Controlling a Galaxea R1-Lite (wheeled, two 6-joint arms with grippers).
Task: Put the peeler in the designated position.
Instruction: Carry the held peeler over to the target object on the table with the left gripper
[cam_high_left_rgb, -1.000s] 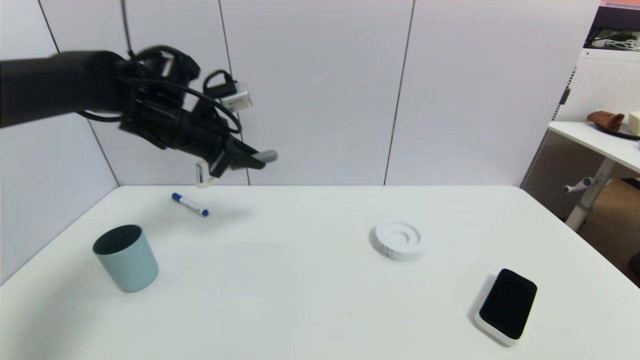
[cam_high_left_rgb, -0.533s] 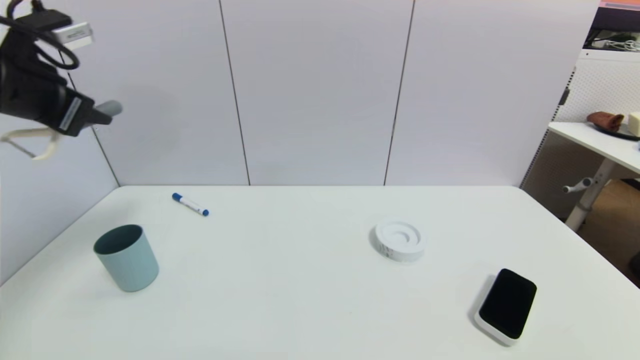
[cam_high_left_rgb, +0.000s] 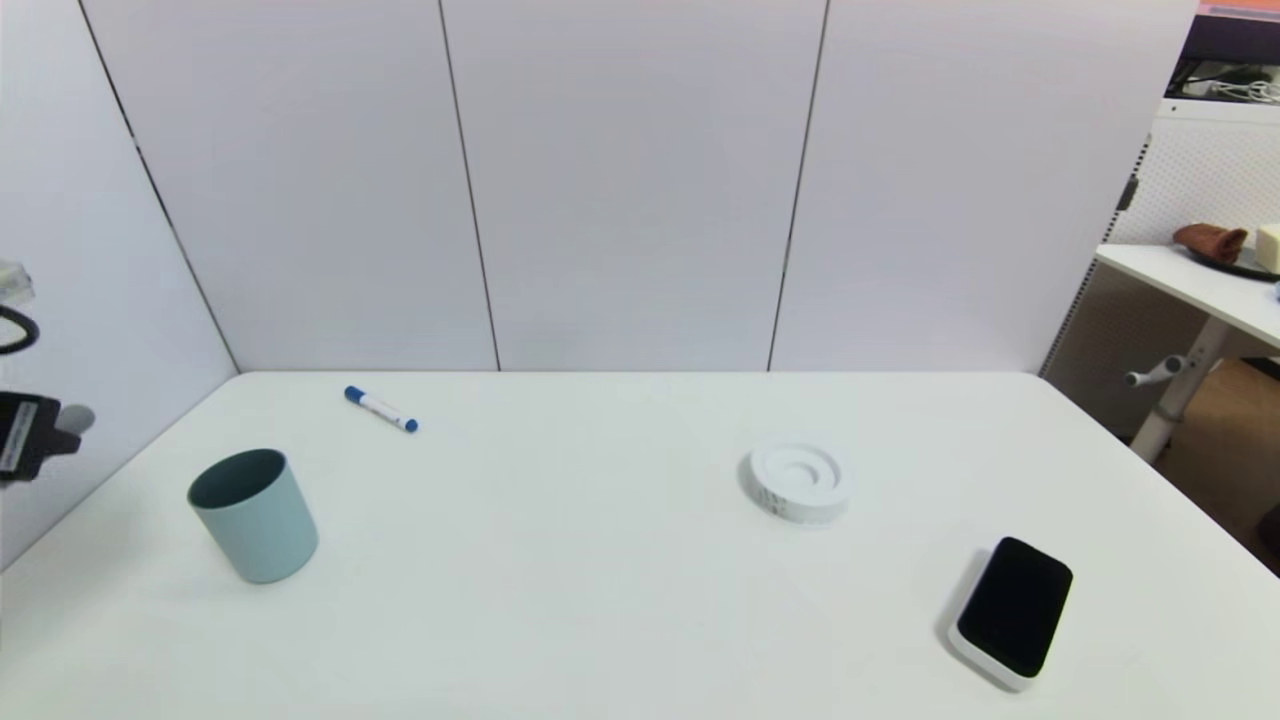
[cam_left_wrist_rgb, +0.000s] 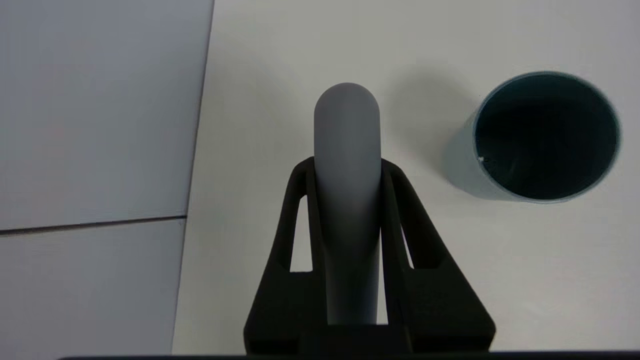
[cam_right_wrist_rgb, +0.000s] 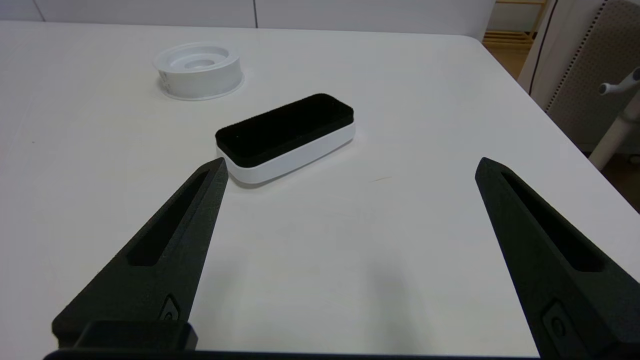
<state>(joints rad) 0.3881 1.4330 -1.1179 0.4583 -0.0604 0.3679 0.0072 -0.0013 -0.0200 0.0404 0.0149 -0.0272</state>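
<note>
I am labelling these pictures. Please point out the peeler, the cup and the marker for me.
peeler (cam_left_wrist_rgb: 347, 165), left wrist view, on the grey handle between the left gripper's jaws.
cup (cam_high_left_rgb: 262, 530), head view, on its pale blue outer wall.
marker (cam_high_left_rgb: 383, 410), head view, on the middle of its white barrel.

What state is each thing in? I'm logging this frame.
Grey-handled peeler: clamped in left gripper, above the table.
Right gripper: open, empty.
Teal cup: upright, empty.
Blue-capped white marker: lying flat.
Black-topped white eraser: lying flat.
White ring-shaped disc: lying flat.
</note>
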